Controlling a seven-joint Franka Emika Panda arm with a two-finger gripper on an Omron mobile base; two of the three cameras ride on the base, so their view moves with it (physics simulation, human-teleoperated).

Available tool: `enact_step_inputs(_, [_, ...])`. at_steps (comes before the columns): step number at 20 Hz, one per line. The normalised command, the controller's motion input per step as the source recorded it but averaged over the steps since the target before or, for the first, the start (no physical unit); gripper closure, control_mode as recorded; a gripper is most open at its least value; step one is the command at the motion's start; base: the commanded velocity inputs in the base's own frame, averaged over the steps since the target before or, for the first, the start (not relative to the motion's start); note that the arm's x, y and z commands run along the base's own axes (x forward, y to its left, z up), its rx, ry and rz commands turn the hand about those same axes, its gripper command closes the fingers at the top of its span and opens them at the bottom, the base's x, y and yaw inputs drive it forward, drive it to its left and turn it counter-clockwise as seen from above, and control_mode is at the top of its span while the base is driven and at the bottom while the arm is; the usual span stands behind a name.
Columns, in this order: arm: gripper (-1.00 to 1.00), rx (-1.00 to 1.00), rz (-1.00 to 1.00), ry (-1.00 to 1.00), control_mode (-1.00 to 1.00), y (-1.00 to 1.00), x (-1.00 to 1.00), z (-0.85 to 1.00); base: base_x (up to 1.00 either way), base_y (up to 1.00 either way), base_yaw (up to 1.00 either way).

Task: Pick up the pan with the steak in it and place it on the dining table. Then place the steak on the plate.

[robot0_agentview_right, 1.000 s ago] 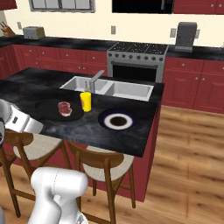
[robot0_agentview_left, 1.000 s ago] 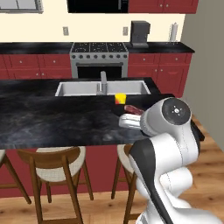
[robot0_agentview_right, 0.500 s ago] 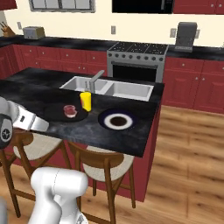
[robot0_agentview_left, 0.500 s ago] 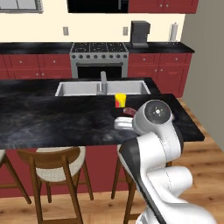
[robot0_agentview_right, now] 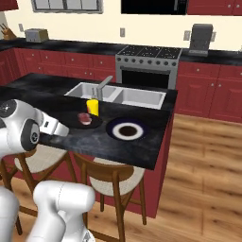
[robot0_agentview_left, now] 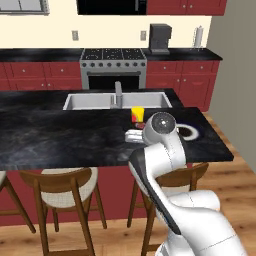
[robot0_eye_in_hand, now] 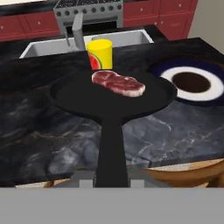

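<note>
Small round black frying pan (robot0_eye_in_hand: 111,94) with long straight black handle, over the near edge of the long glossy black marbled stone dining table (robot0_eye_in_hand: 39,127); whether resting on the stone or held just above it, impossible to tell. Handle pointing back toward the two-finger gripper (robot0_eye_in_hand: 112,179), clamped narrow on its end. Small red-pink raw steak (robot0_eye_in_hand: 118,83) with pale marbling lying inside the pan, toward its far side. Just behind the pan, a yellow cylindrical cup (robot0_eye_in_hand: 100,54) standing upright. Beside the pan, on the side away from the arm, a round white-rimmed plate (robot0_eye_in_hand: 214,89) with dark centre, flat on the table and close to the pan's rim. Farther back, a steel double sink (robot0_agentview_left: 95,101) with grey faucet (robot0_agentview_left: 118,93) set into the same top. Beyond, red wall cabinets (robot0_agentview_right: 212,90) and a steel stove (robot0_agentview_right: 146,64). Wooden stools (robot0_agentview_left: 65,187) with pale seats under the table's near edge.
</note>
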Motion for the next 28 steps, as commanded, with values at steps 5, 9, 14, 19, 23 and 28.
enact_step_inputs(5, [1.00,0.00,0.00,0.05,-1.00,0.00,0.72,-0.41,0.00,0.00,0.00])
enact_step_inputs(9, [1.00,0.00,0.00,0.05,-1.00,0.00,0.67,-0.44,0.00,0.00,0.00])
enact_step_inputs(14, [1.00,0.00,0.00,0.04,-1.00,0.00,0.34,-0.23,0.00,0.00,0.00])
enact_step_inputs(19, [1.00,0.00,0.00,0.00,-1.00,-0.03,-0.45,-0.20,0.00,0.00,0.00])
enact_step_inputs(23, [1.00,0.00,0.00,-0.05,-1.00,-0.03,-0.85,-0.17,0.00,0.00,0.00])
enact_step_inputs(28, [1.00,0.00,0.00,0.00,-1.00,0.00,-0.01,-0.02,0.00,0.00,0.00])
